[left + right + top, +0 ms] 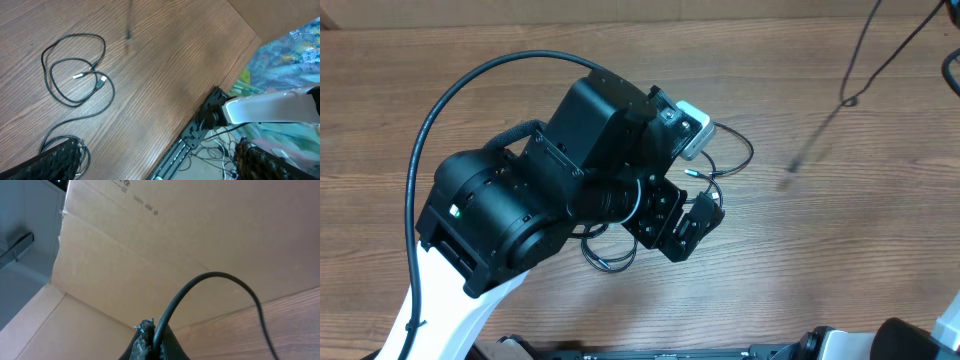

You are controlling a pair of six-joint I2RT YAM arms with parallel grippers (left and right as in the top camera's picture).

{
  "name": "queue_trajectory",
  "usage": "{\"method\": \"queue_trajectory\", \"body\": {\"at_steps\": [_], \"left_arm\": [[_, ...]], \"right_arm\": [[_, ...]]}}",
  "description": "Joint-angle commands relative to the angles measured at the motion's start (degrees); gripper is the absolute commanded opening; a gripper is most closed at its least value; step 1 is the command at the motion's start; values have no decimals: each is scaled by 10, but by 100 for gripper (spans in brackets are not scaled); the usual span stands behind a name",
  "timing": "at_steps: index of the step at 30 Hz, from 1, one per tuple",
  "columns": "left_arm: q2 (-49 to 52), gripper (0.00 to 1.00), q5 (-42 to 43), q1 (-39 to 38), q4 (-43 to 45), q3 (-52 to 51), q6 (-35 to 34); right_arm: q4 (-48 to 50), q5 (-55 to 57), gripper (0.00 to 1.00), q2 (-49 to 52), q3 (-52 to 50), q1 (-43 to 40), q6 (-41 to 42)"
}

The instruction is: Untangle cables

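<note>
A thin black cable lies in loose loops on the wooden table, its silver-tipped plug next to a black plug. My left gripper hangs wide open over the table with nothing between its fingers. More cable loops lie beside its left finger. From overhead, the left gripper is above cable loops that show around the arm. My right gripper points sideways, shut on a black cable that arcs away from it. This gripper is out of the overhead view.
A thin black cable hangs across the top right of the overhead view, blurred lower down. A cardboard box wall stands behind the table. Past the table edge are a black rail, floor wires and a white arm link.
</note>
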Motion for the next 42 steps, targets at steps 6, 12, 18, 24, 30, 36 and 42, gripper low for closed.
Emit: {"method": "queue_trajectory", "body": {"at_steps": [6,12,18,24,30,36,42], "left_arm": [[7,100,-7,-1,-2,9,-3],[16,100,-7,-1,-6,8,-6],[19,100,-7,-1,-15,8,-6],[19,100,-7,-1,-14,8,-6],[19,100,-7,-1,-15,8,-6],[21,100,-7,-1,-15,8,-6],[22,100,-7,-1,-16,8,-6]], "right_arm": [[11,39,4,70,16,35,-5],[80,92,4,127,16,-2,-42],[26,207,38,171,16,-63,-84],[-77,220,100,200,16,-77,-173],[-178,369,100,201,16,-77,-189],[-216,405,100,202,-2,-75,-219],[-242,471,100,202,-11,-75,-209]]}}
